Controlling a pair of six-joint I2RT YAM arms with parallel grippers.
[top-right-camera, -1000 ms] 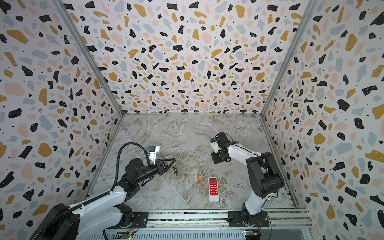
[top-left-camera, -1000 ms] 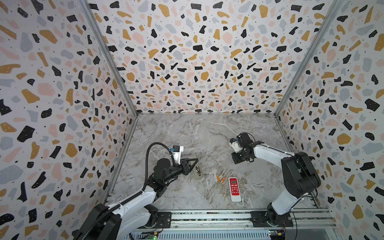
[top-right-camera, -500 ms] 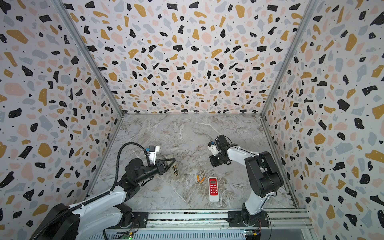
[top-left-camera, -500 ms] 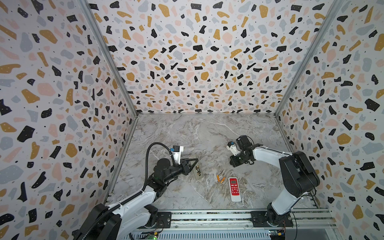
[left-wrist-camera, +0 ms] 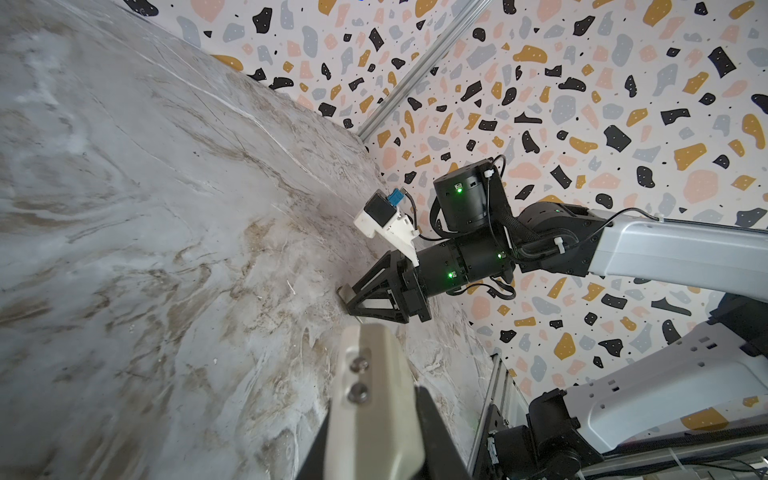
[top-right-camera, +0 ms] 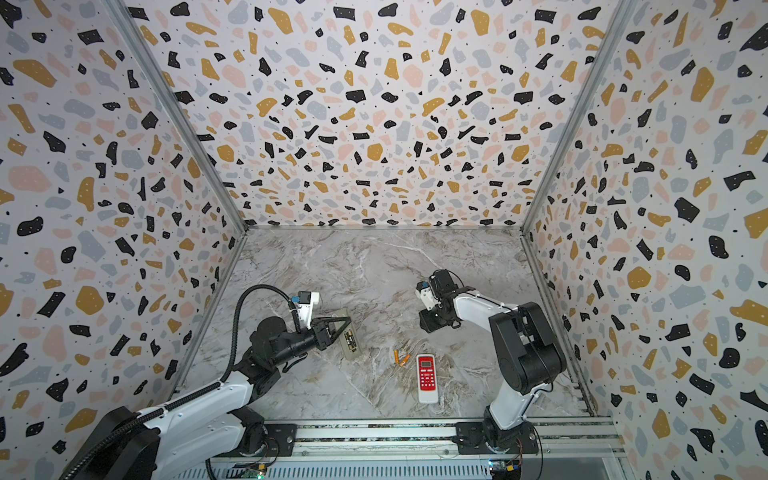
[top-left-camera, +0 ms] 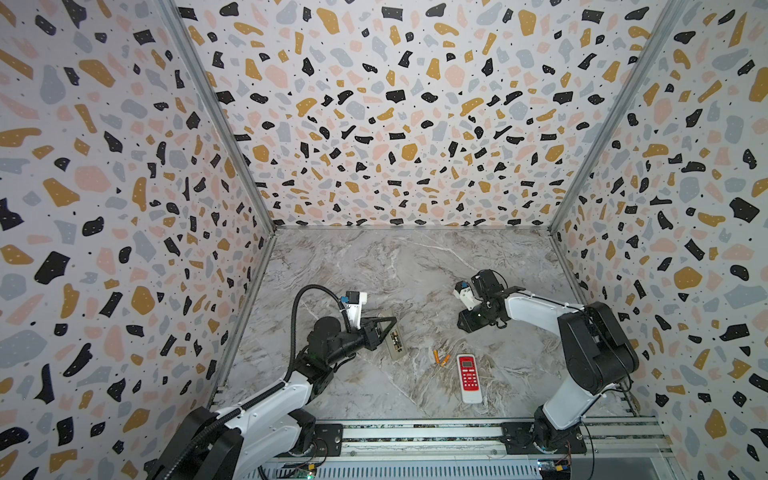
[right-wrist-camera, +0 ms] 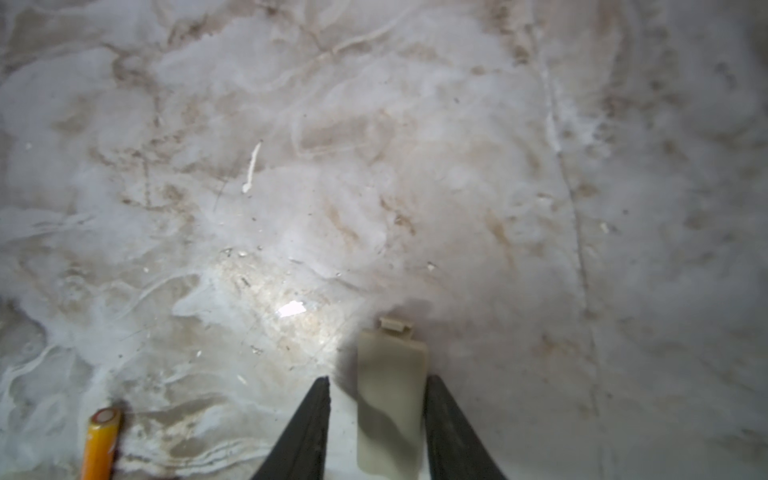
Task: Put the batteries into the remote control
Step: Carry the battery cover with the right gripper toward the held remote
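Both top views are bright, evenly lit and sharp, their patterned walls (top-left-camera: pixel 124 166) bowing at the edges. The right wrist view is hazy and soft: a glare spot (right-wrist-camera: pixel 291 309) on the marble floor (right-wrist-camera: pixel 374 166), a dark shadow beside the beige cover (right-wrist-camera: pixel 390 395), the orange battery (right-wrist-camera: pixel 99 444) blurred.

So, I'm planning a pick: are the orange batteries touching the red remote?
Apart. In both top views a strip of bare marble shows between the orange batteries and the red remote.
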